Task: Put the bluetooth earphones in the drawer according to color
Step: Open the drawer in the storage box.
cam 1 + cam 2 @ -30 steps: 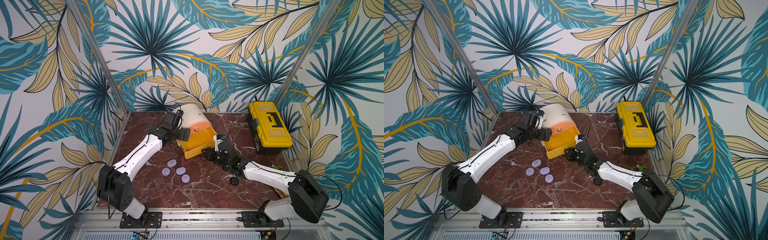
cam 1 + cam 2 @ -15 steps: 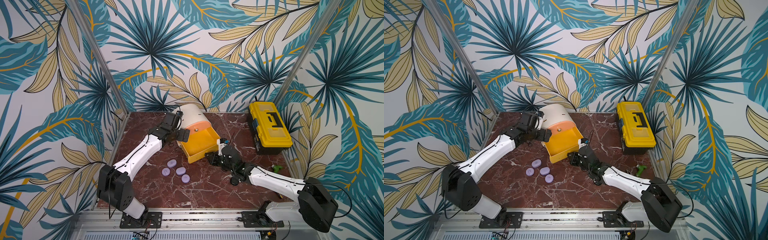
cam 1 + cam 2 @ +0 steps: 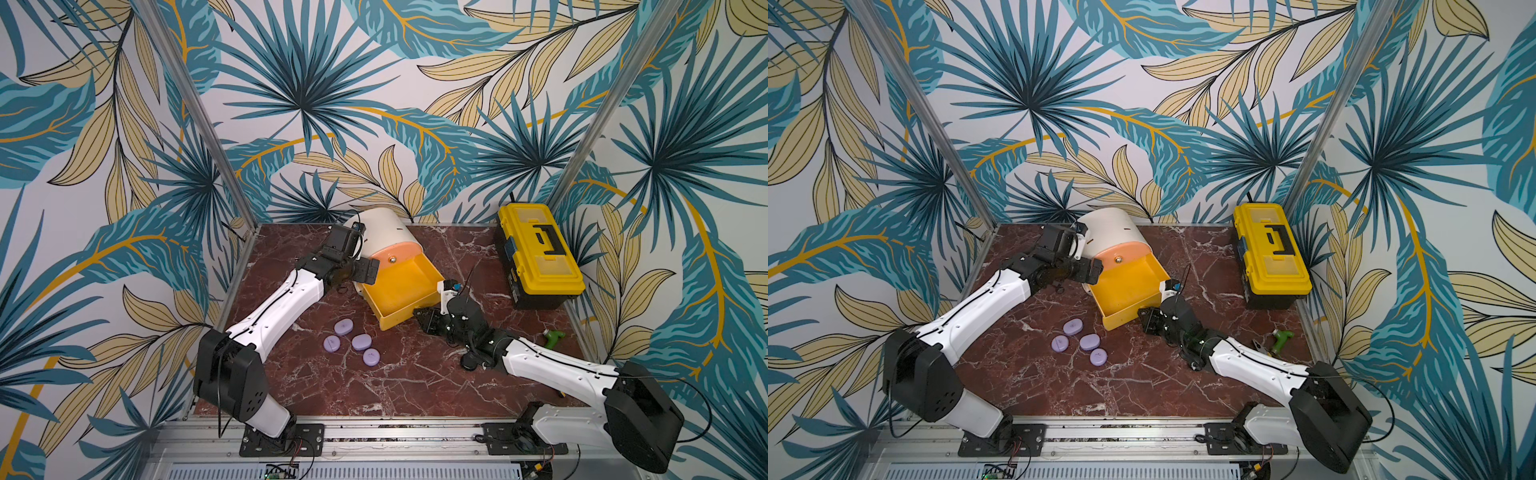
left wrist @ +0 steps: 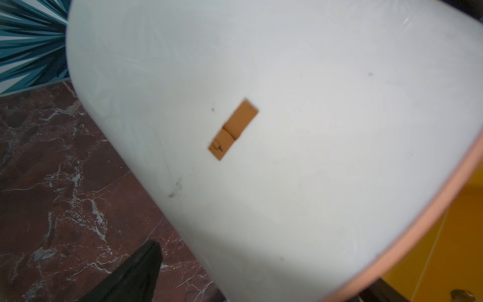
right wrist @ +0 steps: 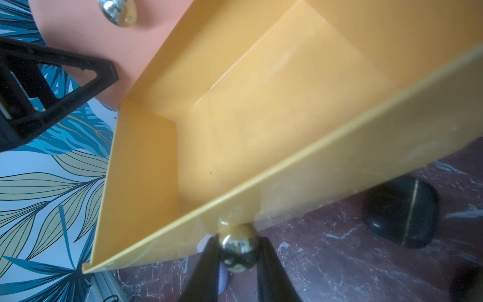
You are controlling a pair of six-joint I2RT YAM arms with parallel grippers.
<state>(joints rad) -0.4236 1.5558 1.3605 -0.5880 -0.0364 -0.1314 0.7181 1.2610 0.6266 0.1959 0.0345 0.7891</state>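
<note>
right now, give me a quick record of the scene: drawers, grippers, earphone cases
cabinet: cream, round-topped, at the back of the table
yellow drawer: pulled out, empty
peach drawer: shut
right gripper: shut on the yellow drawer's knob
left gripper: open, beside the cabinet
lilac cases: four, loose on the table
black case: one, near the right gripper
other: yellow toolbox, green-handled tool

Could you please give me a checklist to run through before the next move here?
1. Right gripper shut on the knob of the yellow drawer: ok.
2. That drawer pulled well out of the cabinet: ok.
3. Drawer interior empty: ok.
4. Left gripper open beside the cabinet: ok; touching it, cannot tell.
5. Four purple earphones lying loose on the table: ok.
6. Black earphone clear of the right arm: cannot tell.
</note>
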